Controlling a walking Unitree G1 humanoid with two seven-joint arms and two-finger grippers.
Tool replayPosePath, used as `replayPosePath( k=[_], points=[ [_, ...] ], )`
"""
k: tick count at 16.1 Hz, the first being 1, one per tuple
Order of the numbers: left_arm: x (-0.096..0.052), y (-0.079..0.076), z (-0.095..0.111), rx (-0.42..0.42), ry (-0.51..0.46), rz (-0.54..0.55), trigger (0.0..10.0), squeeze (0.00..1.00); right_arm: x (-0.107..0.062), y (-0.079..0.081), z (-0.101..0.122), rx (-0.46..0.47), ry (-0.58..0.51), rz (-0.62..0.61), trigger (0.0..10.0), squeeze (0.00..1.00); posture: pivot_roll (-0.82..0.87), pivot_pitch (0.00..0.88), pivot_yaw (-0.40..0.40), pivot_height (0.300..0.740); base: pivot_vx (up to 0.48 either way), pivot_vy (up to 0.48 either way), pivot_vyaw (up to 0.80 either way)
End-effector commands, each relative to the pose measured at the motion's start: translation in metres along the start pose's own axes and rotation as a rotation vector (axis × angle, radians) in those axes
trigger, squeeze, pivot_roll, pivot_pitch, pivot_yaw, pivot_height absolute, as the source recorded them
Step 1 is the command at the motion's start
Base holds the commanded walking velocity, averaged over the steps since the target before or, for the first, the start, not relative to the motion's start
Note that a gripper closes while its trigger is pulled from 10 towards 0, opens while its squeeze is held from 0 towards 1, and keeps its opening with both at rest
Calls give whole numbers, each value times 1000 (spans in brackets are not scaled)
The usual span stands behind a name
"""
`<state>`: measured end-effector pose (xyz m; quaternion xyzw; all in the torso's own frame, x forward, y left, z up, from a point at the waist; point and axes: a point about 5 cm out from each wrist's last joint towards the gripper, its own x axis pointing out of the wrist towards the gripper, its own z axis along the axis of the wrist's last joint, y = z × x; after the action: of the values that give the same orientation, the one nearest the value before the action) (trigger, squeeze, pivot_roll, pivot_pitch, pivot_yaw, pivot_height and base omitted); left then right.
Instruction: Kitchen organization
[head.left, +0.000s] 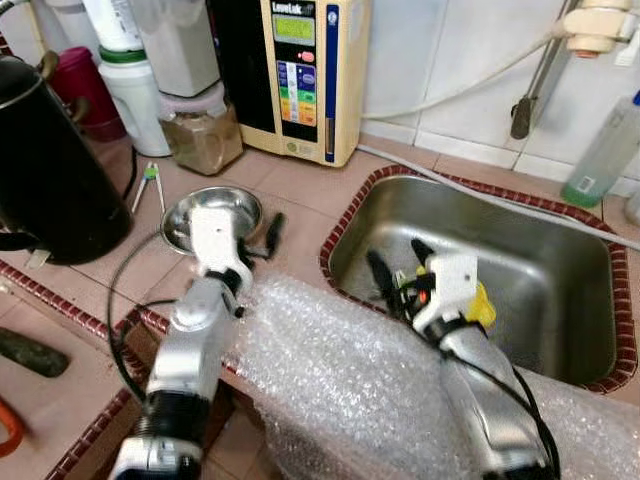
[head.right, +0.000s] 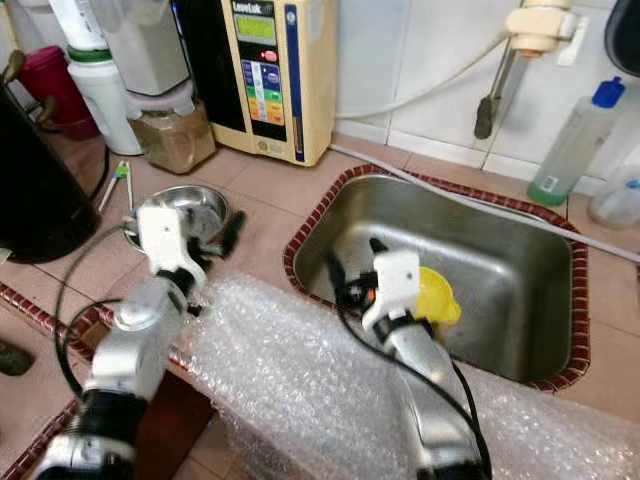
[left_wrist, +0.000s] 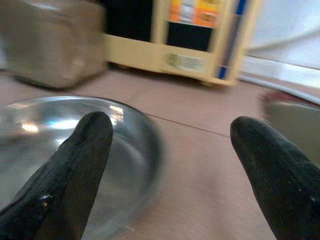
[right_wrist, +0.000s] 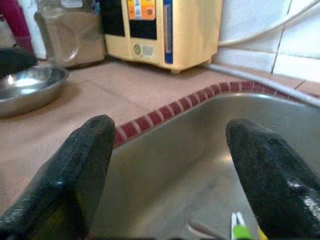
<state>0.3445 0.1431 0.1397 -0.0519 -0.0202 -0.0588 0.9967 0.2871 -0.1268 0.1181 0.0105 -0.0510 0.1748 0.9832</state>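
A shallow steel bowl (head.left: 205, 212) sits on the tiled counter to the left of the sink (head.left: 560, 300). My left gripper (head.left: 250, 228) is low at the bowl's right rim and open. In the left wrist view one finger (left_wrist: 75, 165) lies over the bowl (left_wrist: 45, 135) and the other finger (left_wrist: 280, 175) over bare tile. My right gripper (head.left: 398, 262) hangs open over the sink's left part with nothing between its fingers. A yellow object (head.right: 438, 295) lies in the sink just behind that wrist. The right wrist view shows the sink's red-tiled rim (right_wrist: 165, 110) and the bowl (right_wrist: 30, 87) beyond.
Bubble wrap (head.left: 340, 380) drapes the counter's front edge under both arms. A black kettle (head.left: 40, 170) stands at left, with a jar of brown powder (head.left: 200, 135) and a cream water machine (head.left: 300, 70) behind the bowl. Green-tipped tongs (head.left: 150, 185) lie nearby. A soap bottle (head.left: 605, 150) stands at back right.
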Motion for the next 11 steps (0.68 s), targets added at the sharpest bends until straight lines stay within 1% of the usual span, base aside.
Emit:
replayPosePath(
  k=[1,2,4,5,7,8,9,10,11],
  points=[
    [1,11,0,18,4,73,10000,1000,-1,2,5,1,-11,16,10000,1000,20,69,58,740,0,0,0],
    [2,21,-1,25,17,150,10000,1000,-4,3,5,-1,-6,21,10000,1000,16,70,60,740,0,0,0],
    [4,32,0,17,19,248,10000,1000,-6,5,6,6,2,30,10000,1000,13,69,60,740,0,0,0],
    [6,38,0,49,33,318,10000,1000,-8,9,7,13,9,48,10000,1000,13,69,60,740,0,0,0],
    [6,46,2,81,29,397,10000,1000,-9,14,7,16,16,71,10000,1000,13,69,60,740,0,0,0],
    [6,50,0,96,46,443,10000,1000,-9,17,7,22,19,91,10000,1000,16,67,60,740,0,0,0],
    [6,53,-3,70,69,461,10000,1000,-11,22,8,38,18,133,10000,1000,16,67,60,740,0,0,0],
    [6,55,-5,64,83,484,10000,569,-13,30,10,68,13,204,10000,820,16,68,59,740,0,0,0],
    [6,56,-7,51,100,503,10000,0,-17,39,14,85,5,285,10000,43,16,68,59,740,0,0,0]
  ],
)
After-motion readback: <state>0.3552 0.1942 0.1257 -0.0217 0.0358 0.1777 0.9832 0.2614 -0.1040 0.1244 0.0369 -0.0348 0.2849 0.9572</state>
